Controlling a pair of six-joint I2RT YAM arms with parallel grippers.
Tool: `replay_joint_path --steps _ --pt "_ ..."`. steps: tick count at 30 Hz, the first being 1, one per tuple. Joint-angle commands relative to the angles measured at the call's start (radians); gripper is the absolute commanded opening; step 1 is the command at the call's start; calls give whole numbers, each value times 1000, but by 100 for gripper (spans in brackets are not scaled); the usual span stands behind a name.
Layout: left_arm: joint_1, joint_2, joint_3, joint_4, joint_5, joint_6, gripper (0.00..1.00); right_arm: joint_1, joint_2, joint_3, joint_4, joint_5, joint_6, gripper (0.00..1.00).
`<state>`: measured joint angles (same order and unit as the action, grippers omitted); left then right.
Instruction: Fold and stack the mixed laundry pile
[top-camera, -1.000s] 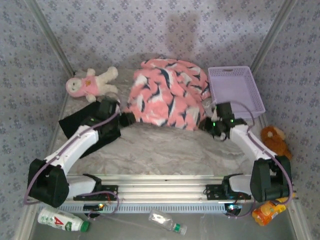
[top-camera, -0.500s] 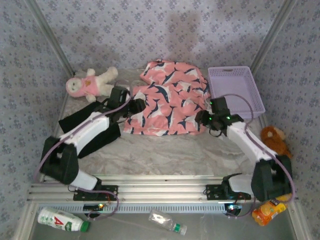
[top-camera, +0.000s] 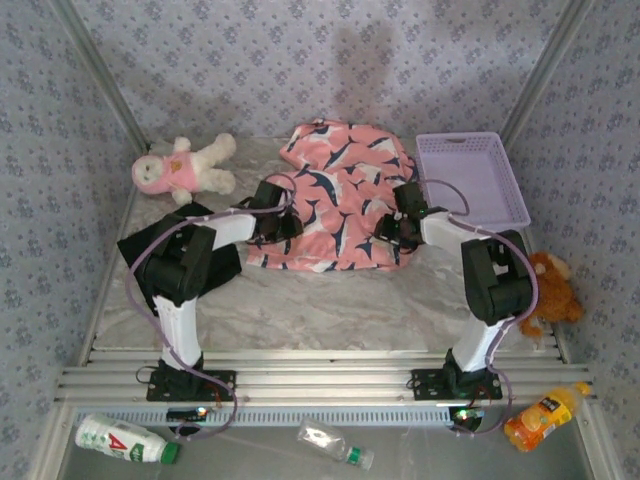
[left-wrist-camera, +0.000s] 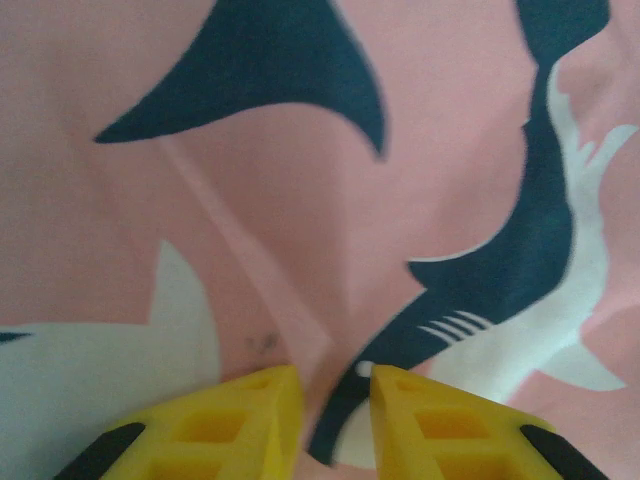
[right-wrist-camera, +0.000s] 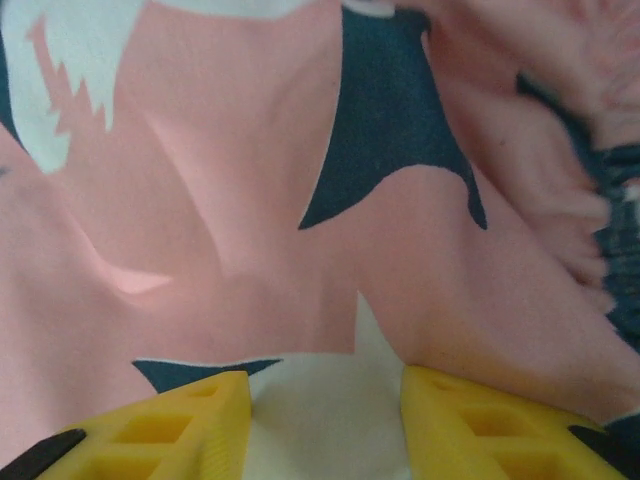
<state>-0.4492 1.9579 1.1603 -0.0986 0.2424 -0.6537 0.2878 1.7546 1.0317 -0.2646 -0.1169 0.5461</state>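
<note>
The pink garment (top-camera: 335, 200) with dark and white bird-like shapes lies spread flat at the back middle of the table. My left gripper (top-camera: 283, 222) rests on its left edge and my right gripper (top-camera: 392, 230) on its right edge. In the left wrist view the yellow fingers (left-wrist-camera: 240, 420) stand a little apart over the pink garment (left-wrist-camera: 300, 200), a crease running into the gap. In the right wrist view the gripper (right-wrist-camera: 325, 410) is part open above flat pink garment (right-wrist-camera: 250, 200). The black T-shirt (top-camera: 138, 245) lies at the left, partly under the left arm.
A pink-and-white plush toy (top-camera: 185, 168) lies at the back left. A lavender mesh basket (top-camera: 470, 180) stands at the back right, close to the right arm. A brown plush (top-camera: 550, 285) sits at the right edge. Bottles (top-camera: 120, 440) lie below the rail. Bare marble tabletop (top-camera: 320, 295) stretches in front.
The pink garment was bunched up and lifted a second ago; it now lies flat and spread. Both arms have reached farther back, over the garment's side edges.
</note>
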Motion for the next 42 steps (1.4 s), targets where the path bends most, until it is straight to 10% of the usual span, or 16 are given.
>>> replay_joint_path --steps 1,11,24,42 --pt "-12 -87 -137 -105 -1 -36 28 5 16 -52 -25 -73 -30 47" --pt "-90 -487 -459 -221 -46 -184 32 78 -148 -241 -169 -114 -31 53" --pt "-84 -496 -177 -498 -151 2 69 95 -445 -184 -380 23 -15 90" --pt "-92 -687 -541 -610 -52 -66 74 73 -507 -450 -145 15 175 76"
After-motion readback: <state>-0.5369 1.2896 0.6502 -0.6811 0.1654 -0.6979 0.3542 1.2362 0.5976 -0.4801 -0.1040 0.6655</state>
